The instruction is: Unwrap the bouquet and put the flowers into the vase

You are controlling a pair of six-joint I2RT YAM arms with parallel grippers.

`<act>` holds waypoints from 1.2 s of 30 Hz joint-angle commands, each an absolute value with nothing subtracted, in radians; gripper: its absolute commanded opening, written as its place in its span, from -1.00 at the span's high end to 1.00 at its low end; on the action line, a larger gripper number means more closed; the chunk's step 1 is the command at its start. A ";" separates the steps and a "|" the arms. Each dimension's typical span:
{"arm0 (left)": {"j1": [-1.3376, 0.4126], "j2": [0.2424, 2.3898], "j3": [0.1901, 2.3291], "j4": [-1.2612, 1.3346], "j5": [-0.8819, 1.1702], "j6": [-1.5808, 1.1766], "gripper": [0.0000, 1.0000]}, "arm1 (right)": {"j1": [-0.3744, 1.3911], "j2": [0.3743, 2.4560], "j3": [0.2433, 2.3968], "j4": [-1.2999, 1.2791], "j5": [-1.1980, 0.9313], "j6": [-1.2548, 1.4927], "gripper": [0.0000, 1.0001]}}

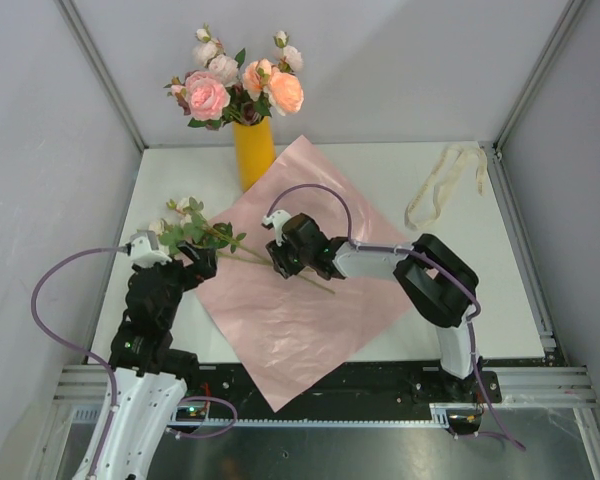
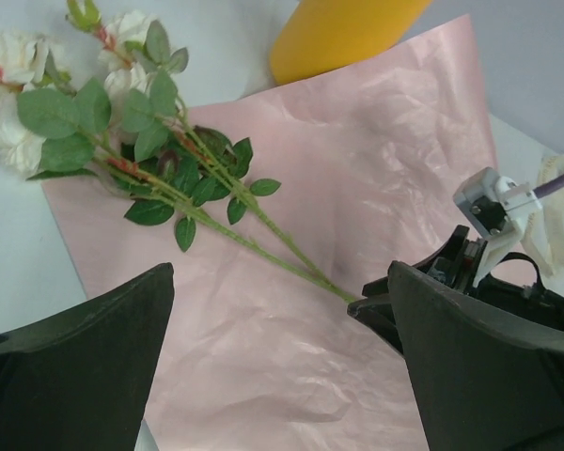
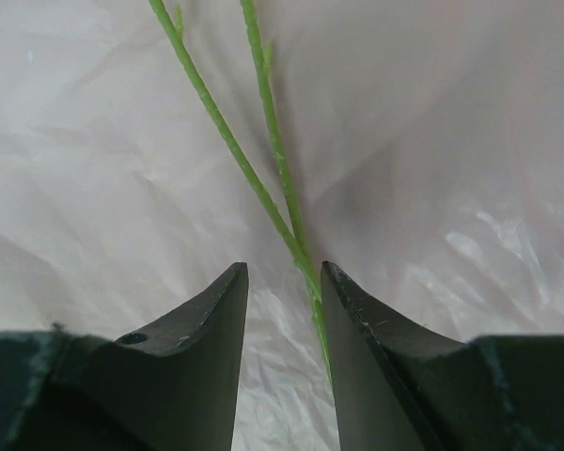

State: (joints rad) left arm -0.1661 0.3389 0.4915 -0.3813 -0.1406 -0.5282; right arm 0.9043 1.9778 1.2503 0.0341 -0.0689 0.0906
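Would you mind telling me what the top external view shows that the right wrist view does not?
Only the top external view shows the vase holding roses, the cream ribbon at the far right, and the blooms of the loose flowers. Only the right wrist view shows that the right tool stands open, straddling their thin green stems without pinching them. Both show the pink paper beneath those stems.

Orange vase [image 1: 253, 150], pink paper [image 1: 300, 330], perhaps cream ribbon [image 1: 445, 185]

Lab test cell — white panels [image 1: 380, 60], aluminium frame [image 1: 550, 380].
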 commanded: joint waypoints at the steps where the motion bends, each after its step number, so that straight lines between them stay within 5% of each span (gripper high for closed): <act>1: -0.169 0.379 0.490 -0.408 -0.208 -0.594 -0.99 | 0.909 2.022 1.332 0.054 -0.075 0.041 0.16; 16: -0.141 0.614 0.567 -0.584 -0.229 -0.926 -0.99 | 0.915 2.081 1.382 0.014 -0.032 0.006 0.30; 23: -0.131 0.647 0.566 -0.594 -0.251 -1.011 -0.99 | 0.922 2.077 1.383 0.019 -0.012 -0.018 0.76; 29: -0.114 0.660 0.562 -0.595 -0.245 -1.063 -0.95 | 0.923 2.086 1.382 0.022 -0.001 -0.027 0.62; 36: -0.109 0.684 0.569 -0.595 -0.266 -1.084 -0.93 | 0.923 2.089 1.383 0.027 0.000 -0.025 0.70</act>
State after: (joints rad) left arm -0.1200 0.6758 0.5228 -0.5945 -0.2306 -1.0431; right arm 0.9203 2.0739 1.3472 0.0078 -0.0154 -0.0120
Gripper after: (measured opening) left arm 0.970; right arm 0.170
